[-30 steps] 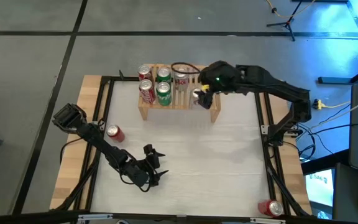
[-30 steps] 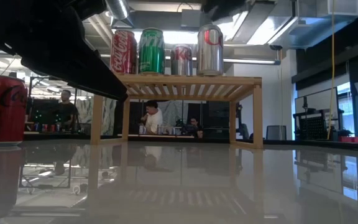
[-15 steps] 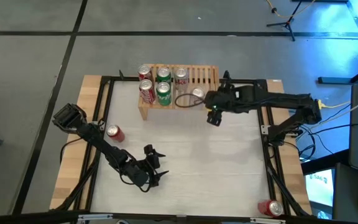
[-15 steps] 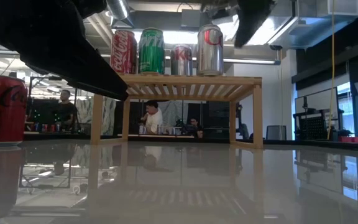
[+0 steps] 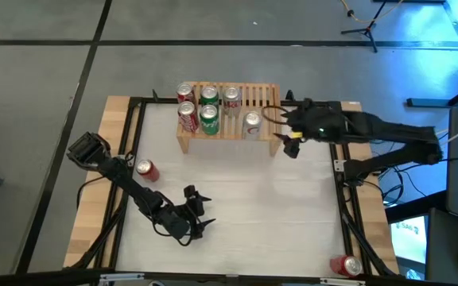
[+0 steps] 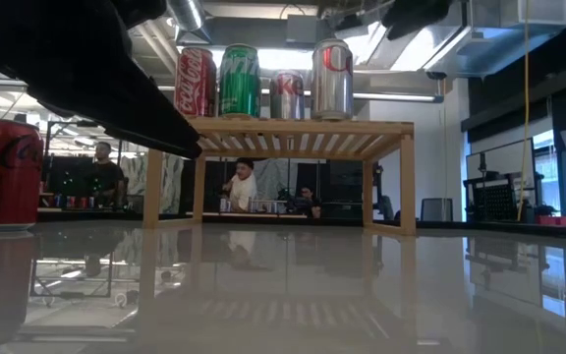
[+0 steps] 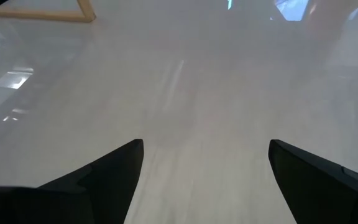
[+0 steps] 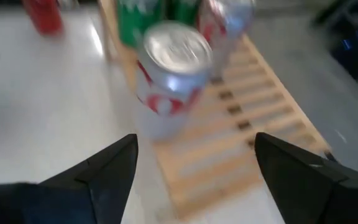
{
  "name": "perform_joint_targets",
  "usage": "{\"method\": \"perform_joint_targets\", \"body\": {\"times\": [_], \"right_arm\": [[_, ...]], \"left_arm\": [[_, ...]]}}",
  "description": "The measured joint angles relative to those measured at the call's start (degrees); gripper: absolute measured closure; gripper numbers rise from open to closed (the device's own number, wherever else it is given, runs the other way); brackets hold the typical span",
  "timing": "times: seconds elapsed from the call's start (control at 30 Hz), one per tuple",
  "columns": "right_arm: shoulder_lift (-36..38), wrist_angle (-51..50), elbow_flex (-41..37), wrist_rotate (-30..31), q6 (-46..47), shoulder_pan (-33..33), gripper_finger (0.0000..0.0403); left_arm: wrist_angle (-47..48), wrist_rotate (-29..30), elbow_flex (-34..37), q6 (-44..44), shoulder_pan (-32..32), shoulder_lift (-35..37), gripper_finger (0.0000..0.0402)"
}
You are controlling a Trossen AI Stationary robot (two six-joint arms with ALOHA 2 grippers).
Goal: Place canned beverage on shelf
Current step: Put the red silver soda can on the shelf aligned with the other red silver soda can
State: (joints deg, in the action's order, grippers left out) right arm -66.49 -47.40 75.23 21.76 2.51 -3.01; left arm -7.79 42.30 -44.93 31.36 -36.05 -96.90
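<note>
The shelf point(image 5: 245, 103) is a low light-wood rack at the table's far edge. Several cans stand upright on its slatted top, red, green and silver. The silver can with red markings point(image 5: 251, 121) point(image 8: 171, 68) stands nearest its right end. My right gripper point(image 5: 286, 137) point(image 8: 194, 168) hovers open just right of the shelf, raised above the table, with the silver can ahead of its fingers and apart from them. My left gripper point(image 5: 201, 208) point(image 7: 205, 168) waits open low over the table's near left part. In the low view the cans point(image 6: 331, 79) line the shelf top point(image 6: 293, 126).
A red can point(image 5: 146, 169) point(image 6: 5, 172) stands on the table's left side beside my left arm. Another red can point(image 5: 346, 264) stands at the near right corner. The black frame rail point(image 5: 336, 159) runs along the right edge. The white middle of the table point(image 5: 253, 199) is bare.
My right gripper has drawn back from the silver can toward the table's right edge and slightly toward the near edge, staying open. The silver can has stayed upright on the shelf.
</note>
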Motion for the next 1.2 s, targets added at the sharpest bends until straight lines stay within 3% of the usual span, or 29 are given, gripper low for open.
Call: {"method": "perform_joint_targets", "body": {"times": [0.2, 0.4, 0.77, 1.0, 1.2], "right_arm": [[10.13, 21.74, -18.45, 2.1, -1.36, -0.01, 0.0086], [10.26, 30.03, -27.44, -0.12, -1.41, 0.01, 0.0086], [6.9, 31.23, -27.33, 1.48, -4.34, -0.02, 0.0082], [4.28, 31.22, -26.78, 2.61, -4.19, 0.0, 0.001], [3.95, 31.34, -26.78, -0.74, -0.16, 0.0, 0.0059]], "left_arm": [[-0.22, 0.5, 0.0, 0.01, -0.92, 0.0, 0.0065], [-0.57, 0.64, 0.0, -0.03, -0.28, 0.0, 0.0065], [-0.68, 0.12, 0.0, -1.07, 0.91, 0.0, 0.0065], [-0.84, 0.0, 0.0, -1.05, 0.34, 0.0, 0.0065], [-0.87, -0.02, 0.0, -1.04, -0.14, 0.0, 0.0065]]}}
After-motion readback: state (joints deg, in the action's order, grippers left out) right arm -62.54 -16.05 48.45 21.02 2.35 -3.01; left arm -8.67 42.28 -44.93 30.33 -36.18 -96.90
